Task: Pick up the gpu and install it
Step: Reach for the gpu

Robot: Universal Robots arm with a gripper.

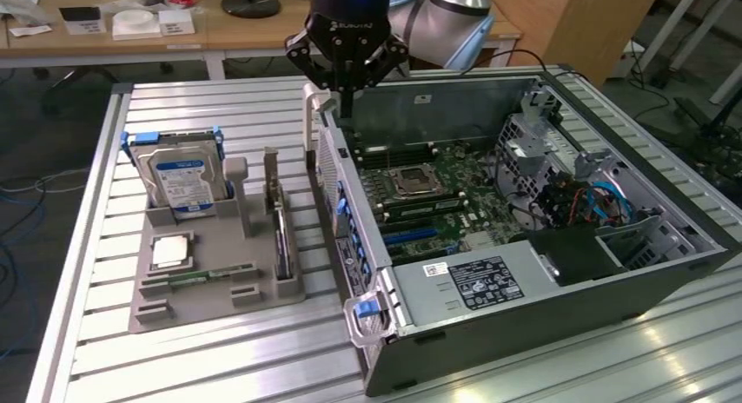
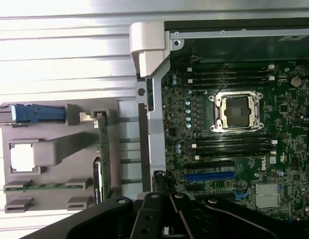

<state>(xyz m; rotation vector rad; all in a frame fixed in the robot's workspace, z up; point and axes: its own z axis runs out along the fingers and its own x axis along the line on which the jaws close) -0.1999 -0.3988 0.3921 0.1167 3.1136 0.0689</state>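
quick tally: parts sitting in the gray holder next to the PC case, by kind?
hard drive: 1
processor chip: 1
memory stick: 1
gpu: 1
Total: 4

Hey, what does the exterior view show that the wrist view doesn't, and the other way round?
Exterior view adds: the power supply with its white label, the blue cables, and the blue label on the hard drive. Wrist view adds: the white lettering on the motherboard. Shared: the gpu standing in the gray holder, the processor socket, and the gripper over the case edge.
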